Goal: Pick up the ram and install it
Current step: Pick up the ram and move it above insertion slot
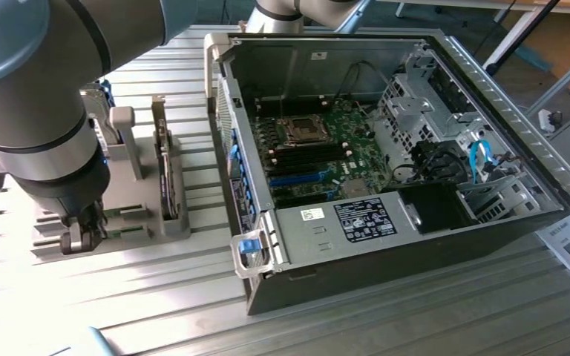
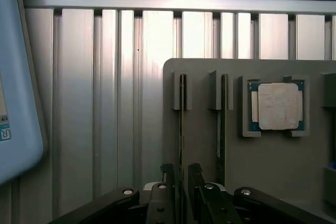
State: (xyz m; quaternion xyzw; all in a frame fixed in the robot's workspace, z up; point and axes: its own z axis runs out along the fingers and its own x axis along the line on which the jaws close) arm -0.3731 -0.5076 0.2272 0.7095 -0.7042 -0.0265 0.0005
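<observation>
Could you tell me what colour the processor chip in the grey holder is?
The chip is silver with a blue-green edge; the wrist view shows it best.

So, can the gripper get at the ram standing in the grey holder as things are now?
Probably yes. The open gripper is right at the ram, with one finger on each side of its thin edge, and nothing lies between the fingers and the ram.

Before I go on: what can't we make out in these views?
Ram: wrist view, edge-on in its slot, faces unseen.
Board sockets: exterior view, too small to tell if free.
Holder: exterior view, partly behind the arm.
</observation>
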